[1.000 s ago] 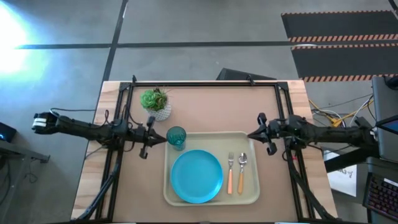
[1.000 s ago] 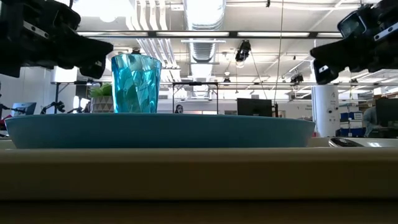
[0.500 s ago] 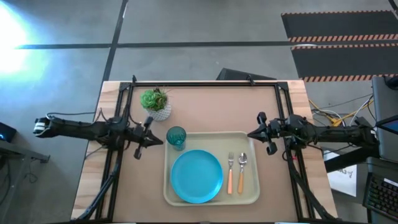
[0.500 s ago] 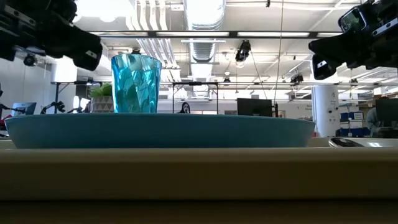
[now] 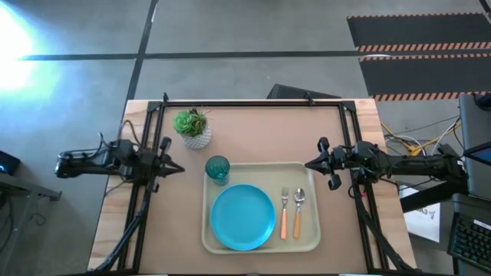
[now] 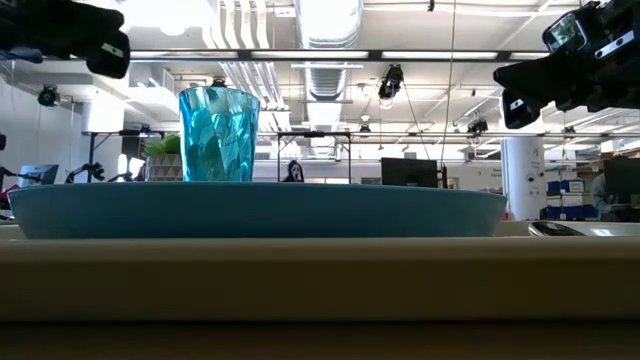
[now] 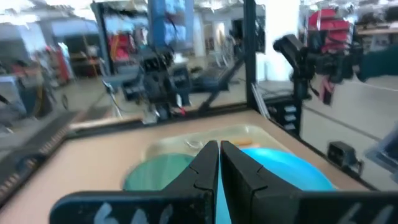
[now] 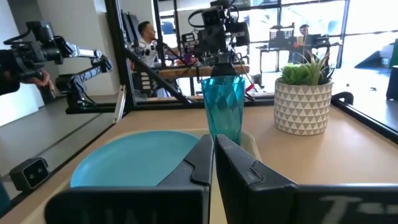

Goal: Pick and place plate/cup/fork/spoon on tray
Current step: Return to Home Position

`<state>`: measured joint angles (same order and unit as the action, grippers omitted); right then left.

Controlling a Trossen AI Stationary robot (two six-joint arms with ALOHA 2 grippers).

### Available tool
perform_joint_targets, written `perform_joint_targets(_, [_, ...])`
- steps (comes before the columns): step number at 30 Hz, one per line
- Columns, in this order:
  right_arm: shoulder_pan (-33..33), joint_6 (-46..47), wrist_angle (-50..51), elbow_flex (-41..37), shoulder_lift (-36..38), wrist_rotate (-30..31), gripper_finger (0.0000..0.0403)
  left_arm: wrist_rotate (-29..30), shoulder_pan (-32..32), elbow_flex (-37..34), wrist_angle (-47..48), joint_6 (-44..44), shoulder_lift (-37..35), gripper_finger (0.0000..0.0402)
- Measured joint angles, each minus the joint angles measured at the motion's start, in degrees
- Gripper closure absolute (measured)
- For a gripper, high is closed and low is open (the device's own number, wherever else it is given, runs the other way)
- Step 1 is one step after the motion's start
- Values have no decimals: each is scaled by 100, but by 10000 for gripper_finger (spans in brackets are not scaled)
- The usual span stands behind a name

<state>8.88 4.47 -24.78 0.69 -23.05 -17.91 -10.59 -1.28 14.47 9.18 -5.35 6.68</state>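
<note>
Both my end effectors, left (image 5: pixel 172 168) and right (image 5: pixel 311 165), hang pinched closed and empty beside the tray (image 5: pixel 313 244), where plate (image 5: pixel 242 217), cup (image 5: pixel 217 168), fork (image 5: pixel 284 213) and spoon (image 5: pixel 298 209) sit, light, stiff, probably slick.

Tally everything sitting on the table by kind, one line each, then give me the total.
Tray: 1
Plate: 1
Cup: 1
Fork: 1
Spoon: 1
Potted plant: 1
Total: 6
</note>
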Motion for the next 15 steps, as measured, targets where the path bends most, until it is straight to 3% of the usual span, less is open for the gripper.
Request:
perform_joint_targets(7, [0,-8,0,0,0,150,394,86,0,7,376,-117,-531,402])
perform_joint_targets(15, [0,-3,0,-2,0,154,394,385,4,-202,332,50,-661,402])
